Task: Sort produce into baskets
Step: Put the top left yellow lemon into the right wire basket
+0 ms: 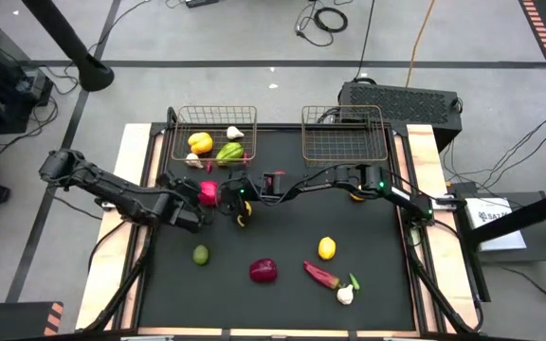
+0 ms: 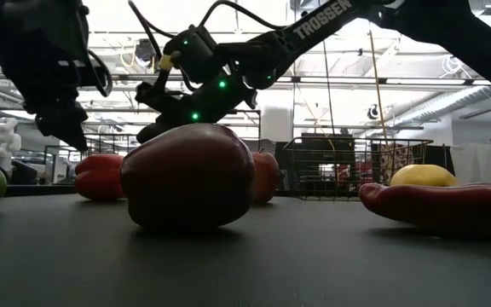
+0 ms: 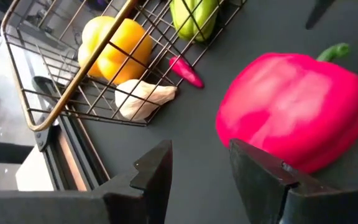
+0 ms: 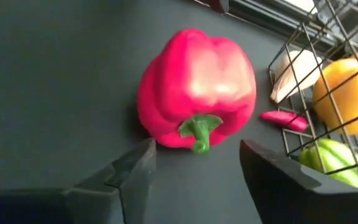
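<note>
- Two bronze wire-mesh baskets (image 1: 214,133) (image 1: 344,134) edge my black tabletop (image 1: 282,237); grey floor beyond.
- Left basket holds yellow pepper (image 1: 199,143), green pepper (image 1: 229,152), garlic (image 1: 235,133).
- My right pincer (image 4: 194,168) gapes, empty, before the glossy red pepper (image 4: 194,87); left pincer (image 3: 197,168) likewise released.

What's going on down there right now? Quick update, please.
Both hands open beside the red pepper: left hand, right hand; neither holds it. Left basket has some produce, right basket none. Small red chilli lies close by.

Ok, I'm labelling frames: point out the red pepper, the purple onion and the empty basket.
red pepper (image 4: 194,93): right wrist view, on its glossy side.
purple onion (image 1: 263,271): high view, on its middle.
empty basket (image 1: 344,157): high view, on its near rim.
</note>
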Robot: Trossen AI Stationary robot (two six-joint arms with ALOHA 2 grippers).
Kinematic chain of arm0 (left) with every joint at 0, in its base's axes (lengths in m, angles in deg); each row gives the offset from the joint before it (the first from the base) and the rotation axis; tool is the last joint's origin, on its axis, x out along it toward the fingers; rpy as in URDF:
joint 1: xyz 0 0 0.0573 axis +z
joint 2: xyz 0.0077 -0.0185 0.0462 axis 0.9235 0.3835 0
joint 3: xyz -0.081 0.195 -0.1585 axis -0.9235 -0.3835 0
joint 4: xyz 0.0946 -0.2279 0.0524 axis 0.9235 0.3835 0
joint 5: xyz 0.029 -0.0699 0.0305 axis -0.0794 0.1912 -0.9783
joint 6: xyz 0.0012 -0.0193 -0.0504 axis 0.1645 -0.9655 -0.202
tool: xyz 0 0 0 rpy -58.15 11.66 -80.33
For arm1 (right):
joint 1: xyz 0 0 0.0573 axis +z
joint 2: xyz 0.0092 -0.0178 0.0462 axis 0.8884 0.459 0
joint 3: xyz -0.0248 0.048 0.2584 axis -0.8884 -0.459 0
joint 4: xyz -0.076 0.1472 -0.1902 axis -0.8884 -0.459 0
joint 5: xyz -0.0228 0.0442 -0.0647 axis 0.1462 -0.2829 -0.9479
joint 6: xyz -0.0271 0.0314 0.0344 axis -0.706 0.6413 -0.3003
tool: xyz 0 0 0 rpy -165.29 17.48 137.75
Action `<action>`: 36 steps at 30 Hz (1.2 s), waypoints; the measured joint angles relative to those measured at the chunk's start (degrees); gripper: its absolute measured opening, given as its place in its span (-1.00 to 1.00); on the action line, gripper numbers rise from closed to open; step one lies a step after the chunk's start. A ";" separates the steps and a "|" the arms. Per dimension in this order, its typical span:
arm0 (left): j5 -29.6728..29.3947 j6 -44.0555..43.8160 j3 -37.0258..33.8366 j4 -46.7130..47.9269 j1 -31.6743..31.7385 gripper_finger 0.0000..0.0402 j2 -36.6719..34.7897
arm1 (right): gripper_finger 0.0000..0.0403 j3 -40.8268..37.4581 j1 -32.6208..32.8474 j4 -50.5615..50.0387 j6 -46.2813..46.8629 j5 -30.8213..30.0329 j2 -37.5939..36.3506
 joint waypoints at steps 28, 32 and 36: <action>3.13 2.60 0.02 -1.05 2.93 -0.17 -0.05 | 0.71 -5.10 3.49 -25.34 22.47 -1.35 -10.82; 3.36 2.64 0.02 -1.03 2.93 -0.17 -0.03 | 0.79 -7.54 2.81 -19.89 23.34 -1.05 -10.82; 3.36 2.99 0.04 -1.01 2.93 -0.17 -0.03 | 0.78 -9.19 2.39 -17.77 23.62 2.24 -10.80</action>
